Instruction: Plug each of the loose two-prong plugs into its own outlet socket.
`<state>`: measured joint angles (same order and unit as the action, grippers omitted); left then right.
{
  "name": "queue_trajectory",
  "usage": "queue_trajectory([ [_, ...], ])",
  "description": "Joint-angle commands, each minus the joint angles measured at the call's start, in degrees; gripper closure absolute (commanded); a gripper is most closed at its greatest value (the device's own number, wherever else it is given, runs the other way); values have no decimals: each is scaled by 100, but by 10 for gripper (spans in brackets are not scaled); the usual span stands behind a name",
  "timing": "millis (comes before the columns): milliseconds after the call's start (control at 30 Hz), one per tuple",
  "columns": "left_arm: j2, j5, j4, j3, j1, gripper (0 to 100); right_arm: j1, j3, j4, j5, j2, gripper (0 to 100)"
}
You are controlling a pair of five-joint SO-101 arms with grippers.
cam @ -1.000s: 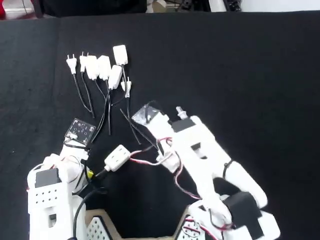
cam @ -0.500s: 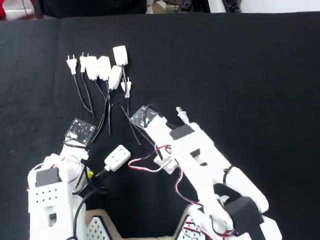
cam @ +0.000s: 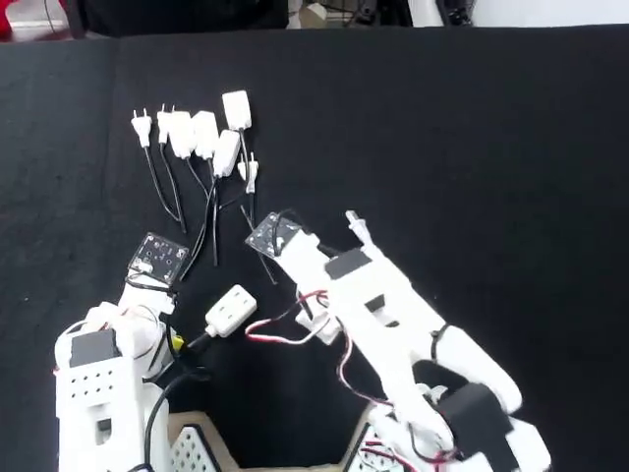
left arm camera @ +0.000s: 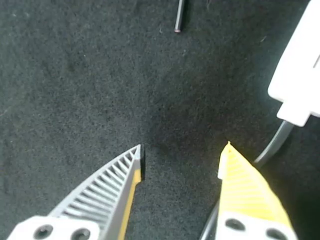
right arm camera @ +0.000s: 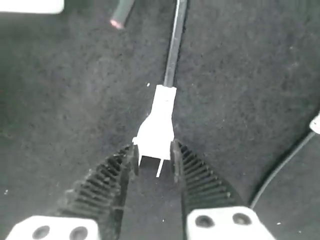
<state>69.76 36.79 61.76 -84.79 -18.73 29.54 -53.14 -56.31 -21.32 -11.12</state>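
Note:
Several loose white two-prong plugs [cam: 204, 131] with short black cables lie in a cluster at the table's far left. A white outlet socket [cam: 231, 310] on a dark cable lies near the front, between the arms; its corner [left arm camera: 300, 65] shows beside my left gripper. My right gripper [cam: 267, 236] [right arm camera: 153, 152] is shut on one white plug [right arm camera: 156, 132], fingers pressing both its sides, prongs pointing toward the wrist, cable running away. My left gripper [cam: 157, 258] [left arm camera: 182, 152] stands open over bare cloth, nothing between its fingers.
The black cloth [cam: 462, 147] covers the whole table. Loose cables [cam: 208, 221] trail from the plug cluster toward the arms. A cut cable end [right arm camera: 117, 20] and another white piece [right arm camera: 30, 5] lie just beyond the held plug.
My right arm has moved its gripper slightly to the left. The left arm, the socket and the plug cluster have not moved.

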Motion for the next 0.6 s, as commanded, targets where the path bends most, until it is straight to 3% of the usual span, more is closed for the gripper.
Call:
queue_trajectory([
  [0, 44, 35, 18, 40, 66, 748, 264, 171, -18, 378, 444, 816],
  [100, 44, 35, 18, 40, 66, 748, 290, 171, -18, 431, 462, 763],
  [267, 44, 35, 18, 40, 66, 748, 264, 163, -18, 457, 453, 767],
  [433, 44, 35, 0, 40, 66, 748, 264, 163, -18, 475, 444, 956],
  [567, 44, 35, 0, 40, 66, 748, 193, 163, -18, 484, 426, 955],
])
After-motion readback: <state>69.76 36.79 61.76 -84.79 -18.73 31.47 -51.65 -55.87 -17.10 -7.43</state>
